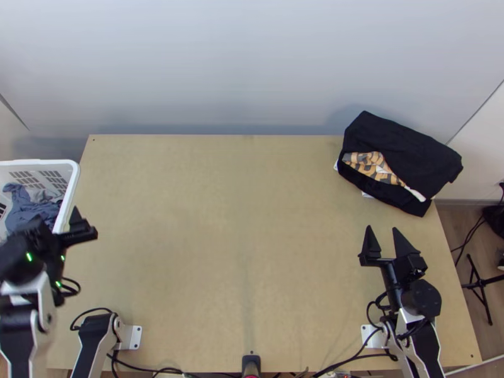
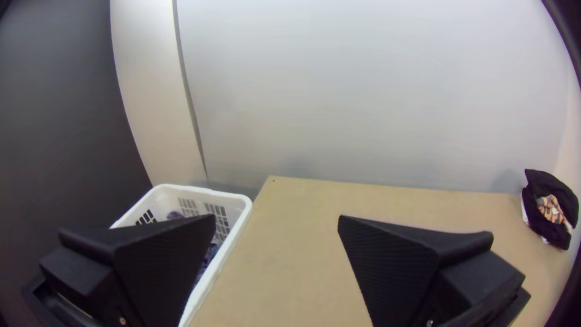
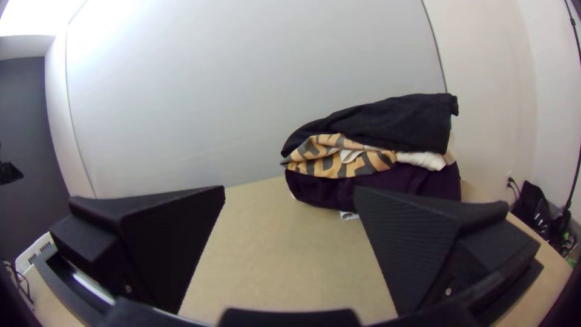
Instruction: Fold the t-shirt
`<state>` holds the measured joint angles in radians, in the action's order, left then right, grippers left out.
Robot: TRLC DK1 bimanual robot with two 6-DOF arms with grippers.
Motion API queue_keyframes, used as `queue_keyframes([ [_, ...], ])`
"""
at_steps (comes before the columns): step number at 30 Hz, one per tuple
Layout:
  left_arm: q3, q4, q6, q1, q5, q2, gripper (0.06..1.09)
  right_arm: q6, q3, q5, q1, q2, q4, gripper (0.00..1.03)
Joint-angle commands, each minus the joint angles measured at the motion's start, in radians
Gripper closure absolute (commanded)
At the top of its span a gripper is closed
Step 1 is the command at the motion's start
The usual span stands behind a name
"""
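My left gripper (image 1: 57,218) is over the basket's right rim at the table's left edge; in the left wrist view the left gripper (image 2: 277,217) stands open with nothing between its fingers. My right gripper (image 1: 382,228) is open and empty above the table's right part, on the near side of a pile of folded clothes (image 1: 403,148). In the right wrist view, past the right gripper (image 3: 290,189), the pile (image 3: 375,124) shows black, orange-patterned, white and dark purple layers. Blue-grey cloth (image 1: 28,208) lies bunched in the basket. I cannot tell which piece is the t-shirt.
The white basket (image 1: 74,183) stands against the table's left side. Bare wood spans the middle of the table (image 1: 239,233). A wall rises behind the back edge. Cables (image 1: 353,356) run along the near edge, and a black stand (image 1: 480,283) is on the floor at the right.
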<state>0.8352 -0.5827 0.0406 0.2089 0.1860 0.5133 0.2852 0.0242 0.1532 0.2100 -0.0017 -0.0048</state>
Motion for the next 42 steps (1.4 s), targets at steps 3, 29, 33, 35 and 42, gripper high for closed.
queue_keyframes([
  [3,0.295,-0.232,0.045,0.392,-0.398,0.384,0.1,0.0,0.0,0.0,0.0,0.0,0.0,0.04],
  [29,1.022,-0.238,0.226,0.914,-0.479,1.68,0.1,0.0,0.0,0.0,0.0,0.0,0.0,0.04],
  [33,1.025,-0.186,0.24,0.912,-0.479,1.766,0.1,0.0,0.0,-0.001,0.0,0.0,0.0,0.04],
  [35,1.021,-0.141,0.239,0.909,-0.48,1.797,0.11,0.0,0.0,0.0,0.0,0.0,0.0,0.04],
  [42,1.058,-0.006,0.228,0.879,-0.479,1.926,0.11,0.0,0.0,0.0,0.0,0.0,0.0,0.04],
])
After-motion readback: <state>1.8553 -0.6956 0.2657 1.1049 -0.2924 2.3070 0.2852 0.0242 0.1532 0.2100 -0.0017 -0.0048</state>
